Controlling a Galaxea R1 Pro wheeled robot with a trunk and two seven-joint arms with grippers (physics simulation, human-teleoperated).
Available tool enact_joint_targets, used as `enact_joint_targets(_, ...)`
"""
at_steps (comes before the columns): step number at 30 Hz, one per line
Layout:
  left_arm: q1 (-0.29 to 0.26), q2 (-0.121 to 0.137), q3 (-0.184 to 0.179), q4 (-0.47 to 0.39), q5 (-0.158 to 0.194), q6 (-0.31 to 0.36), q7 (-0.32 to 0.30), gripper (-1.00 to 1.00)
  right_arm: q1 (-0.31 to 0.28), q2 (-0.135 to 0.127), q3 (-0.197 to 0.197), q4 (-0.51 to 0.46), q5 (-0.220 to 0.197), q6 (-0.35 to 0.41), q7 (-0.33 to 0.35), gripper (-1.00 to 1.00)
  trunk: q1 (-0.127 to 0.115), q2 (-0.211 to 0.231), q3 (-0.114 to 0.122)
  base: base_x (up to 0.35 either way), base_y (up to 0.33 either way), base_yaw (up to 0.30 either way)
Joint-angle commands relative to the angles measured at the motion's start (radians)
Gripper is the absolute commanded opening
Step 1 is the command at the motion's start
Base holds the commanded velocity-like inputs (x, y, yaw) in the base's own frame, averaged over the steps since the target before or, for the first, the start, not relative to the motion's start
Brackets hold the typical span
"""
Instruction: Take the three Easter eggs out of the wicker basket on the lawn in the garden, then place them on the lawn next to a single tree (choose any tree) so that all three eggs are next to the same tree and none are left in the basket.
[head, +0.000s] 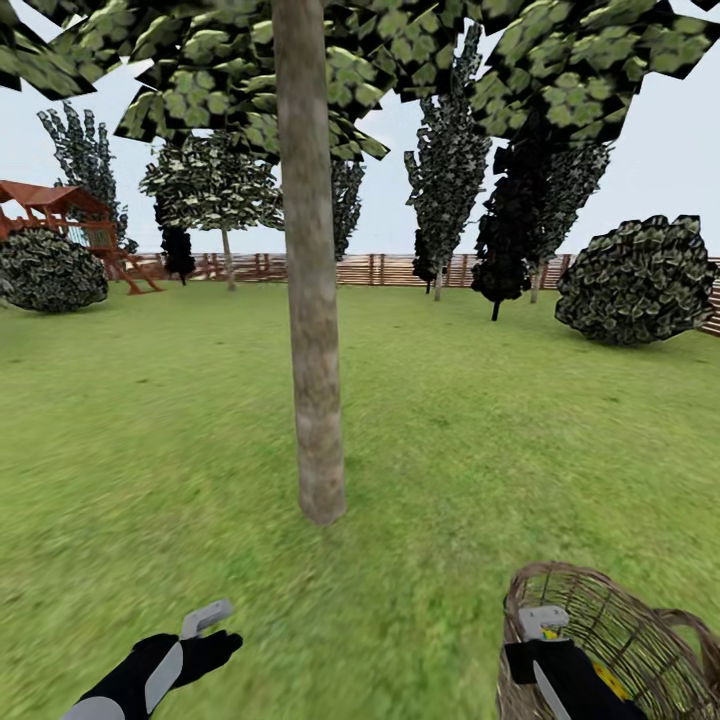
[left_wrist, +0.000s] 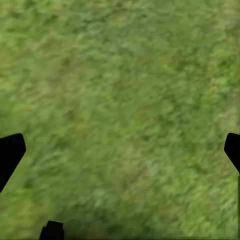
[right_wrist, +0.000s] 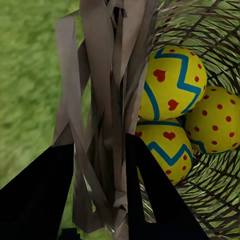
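Observation:
The brown wicker basket (head: 610, 625) sits at the lower right of the head view, nearer than the tree (head: 312, 350) with its thick grey-brown trunk. My right gripper (head: 545, 630) is shut on the basket's rim. In the right wrist view the woven wall (right_wrist: 100, 100) stands between the two dark fingers (right_wrist: 35, 195). Three yellow Easter eggs (right_wrist: 172, 82) with red dots and blue zigzags lie together inside the basket. My left gripper (head: 215, 632) hangs open over the lawn (head: 450, 450) at the lower left, with nothing but grass (left_wrist: 120, 100) between its fingers.
Dark narrow trees (head: 445, 190) and round bushes (head: 640, 280) stand further back before a slatted wooden fence (head: 380, 268). A red-brown play structure (head: 70, 215) is at the far left. Open grass lies all around the trunk.

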Motion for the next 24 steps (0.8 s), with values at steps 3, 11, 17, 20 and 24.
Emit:
enact_joint_targets(3,0.000,0.001,0.007,-0.006,0.004,0.013,-0.003,1.00,0.000,-0.002,0.017,-0.001,0.002,0.006,-0.006,-1.00,0.001,-0.001,0.000,0.332,0.000,0.072)
enact_joint_targets(11,0.000,0.001,0.007,-0.008,0.004,0.013,-0.003,1.00,0.000,-0.003,0.018,-0.001,0.004,0.006,-0.006,-1.00,0.001,-0.001,0.003,0.345,0.000,0.263)
enact_joint_targets(17,0.000,0.001,0.007,-0.008,0.004,0.013,-0.003,1.00,0.000,-0.004,0.018,-0.001,0.004,0.006,-0.006,-1.00,0.001,-0.001,0.005,0.345,0.000,0.282)
enact_joint_targets(20,0.000,0.001,0.007,-0.008,0.004,0.012,-0.003,1.00,0.000,-0.003,0.027,-0.001,0.004,0.006,-0.006,-1.00,0.001,-0.001,0.006,0.345,0.000,0.282)
enact_joint_targets(24,0.000,0.000,0.007,-0.008,0.004,0.012,-0.003,1.00,0.000,-0.004,0.047,0.000,0.004,0.006,-0.006,-1.00,0.001,-0.001,0.007,0.345,0.000,0.282)
